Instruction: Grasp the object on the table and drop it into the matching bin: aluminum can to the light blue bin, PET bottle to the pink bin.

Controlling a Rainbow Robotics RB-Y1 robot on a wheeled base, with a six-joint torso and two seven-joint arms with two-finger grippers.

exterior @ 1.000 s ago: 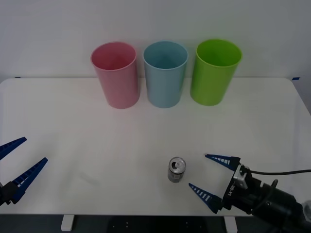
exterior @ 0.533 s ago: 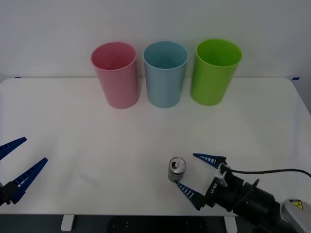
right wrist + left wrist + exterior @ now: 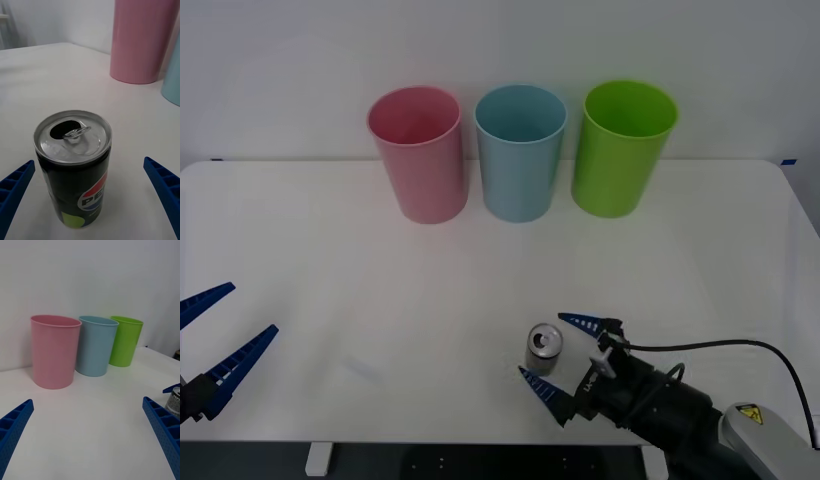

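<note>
Since its tab hole is already open, the can (image 3: pixel 73 168) is probably empty, so I judge it light, thin-walled and easy to dent or tip, with smooth, rather slippery sides. It stands upright on the tabletop (image 3: pixel 330 250), long axis vertical, silver lid up, between the spread jaws of the right gripper (image 3: pixel 561 356), one blue finger on either side and neither touching it. The safest hold looks to be across the middle of the dark side wall, squeezing gently. Beyond the jaws, well apart from the can, stand the pink bin (image 3: pixel 418 153), the light blue bin (image 3: pixel 520 151) and a green bin (image 3: pixel 623 147). The left gripper (image 3: pixel 210 338) waits open at the near left edge.
</note>
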